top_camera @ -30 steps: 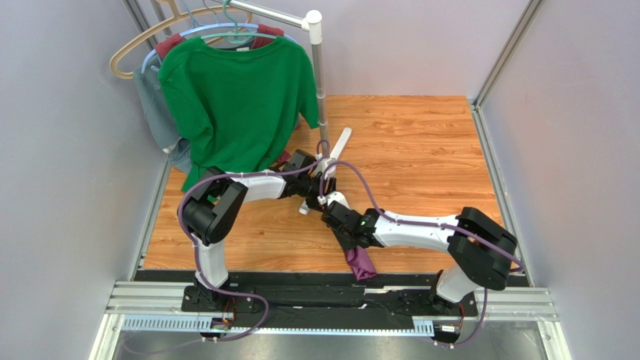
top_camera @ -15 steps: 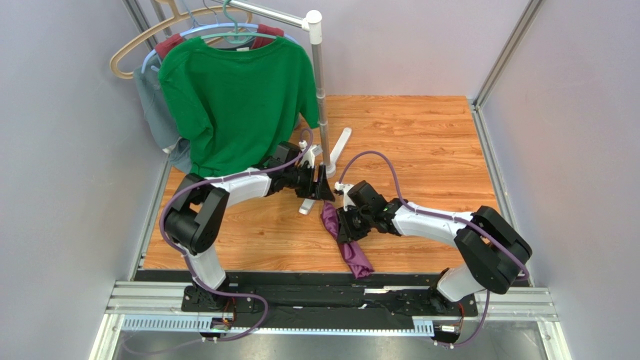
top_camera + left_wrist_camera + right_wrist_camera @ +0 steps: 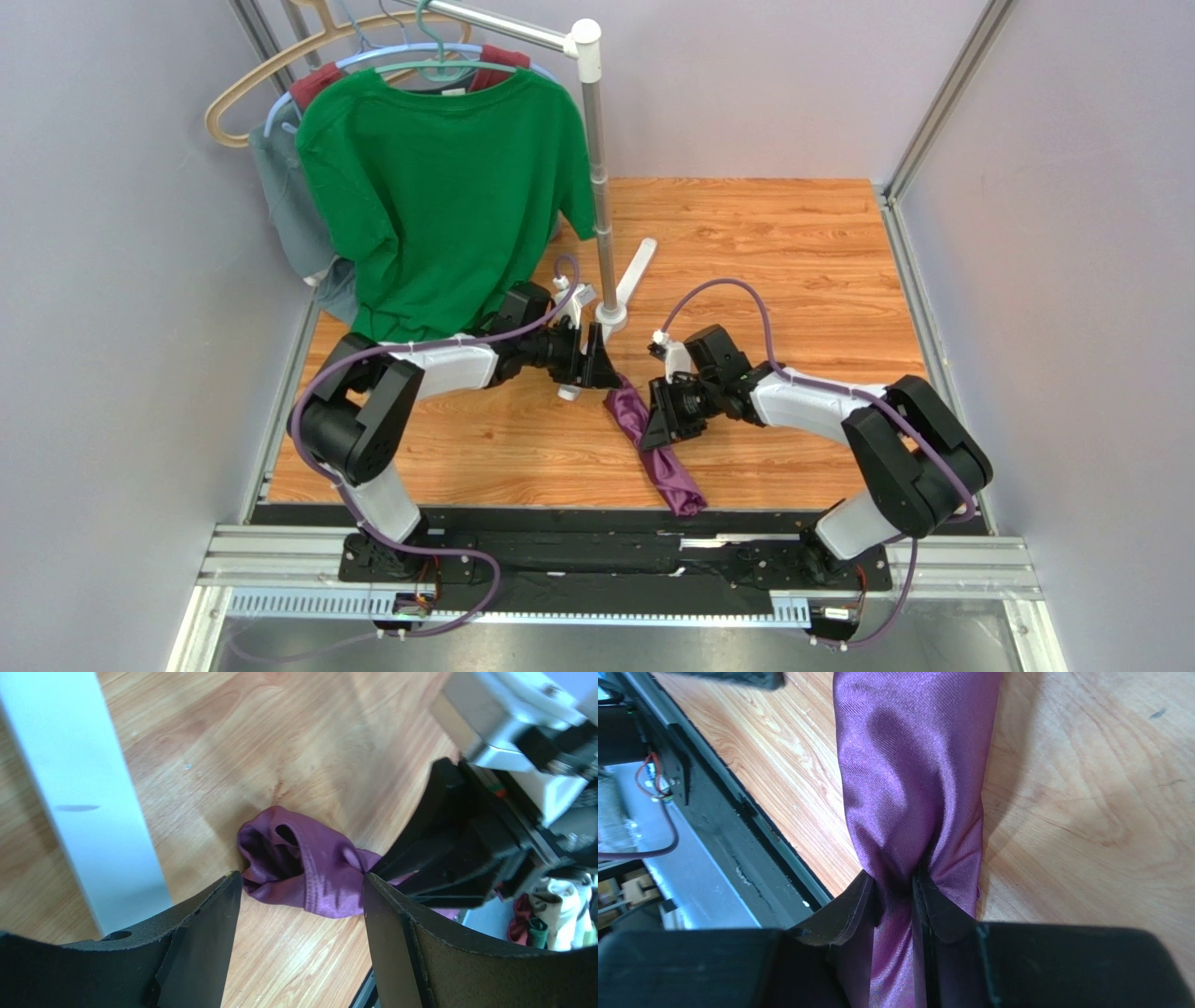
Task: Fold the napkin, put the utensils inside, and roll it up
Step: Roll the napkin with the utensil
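Napkin (image 3: 675,480): bunched strip, long axis slanting from centre to lower right.
Right gripper (image 3: 898,890): pinching it mid-strip.
Left gripper (image 3: 302,880): spread, facing upper end.

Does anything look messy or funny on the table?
Yes. The napkin is not lying flat: it is bunched into a twisted rope on the wooden table. The right tool pinches it partway along, and the open left tool straddles its crumpled end.

rack pole (image 3: 601,196) beside left claw (image 3: 612,375), bare tabletop (image 3: 814,266) rightward
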Robot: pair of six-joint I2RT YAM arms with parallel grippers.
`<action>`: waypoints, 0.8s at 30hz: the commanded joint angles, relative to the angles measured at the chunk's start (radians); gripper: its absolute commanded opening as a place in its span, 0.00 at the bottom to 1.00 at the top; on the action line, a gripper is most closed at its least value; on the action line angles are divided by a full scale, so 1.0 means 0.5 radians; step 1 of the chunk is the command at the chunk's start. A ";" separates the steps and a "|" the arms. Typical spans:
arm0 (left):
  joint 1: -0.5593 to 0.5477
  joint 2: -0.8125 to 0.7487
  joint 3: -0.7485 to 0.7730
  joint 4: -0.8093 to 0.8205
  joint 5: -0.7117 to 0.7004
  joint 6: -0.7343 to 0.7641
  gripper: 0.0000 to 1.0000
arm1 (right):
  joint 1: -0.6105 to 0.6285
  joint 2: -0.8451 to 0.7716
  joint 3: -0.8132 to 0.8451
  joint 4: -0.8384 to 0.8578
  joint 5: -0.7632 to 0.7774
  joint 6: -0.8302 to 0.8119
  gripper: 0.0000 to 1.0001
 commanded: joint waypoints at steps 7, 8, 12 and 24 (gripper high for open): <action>-0.038 0.138 0.027 0.292 0.213 -0.059 0.65 | -0.101 0.134 -0.038 0.036 -0.146 -0.080 0.08; -0.044 0.157 0.033 0.299 0.220 -0.065 0.64 | -0.111 0.138 -0.035 0.045 -0.152 -0.077 0.08; -0.093 0.228 0.070 0.305 0.232 -0.081 0.53 | -0.132 0.141 -0.020 0.030 -0.168 -0.077 0.09; -0.103 0.329 0.220 0.087 0.220 -0.105 0.00 | -0.053 -0.187 0.226 -0.461 0.080 -0.154 0.53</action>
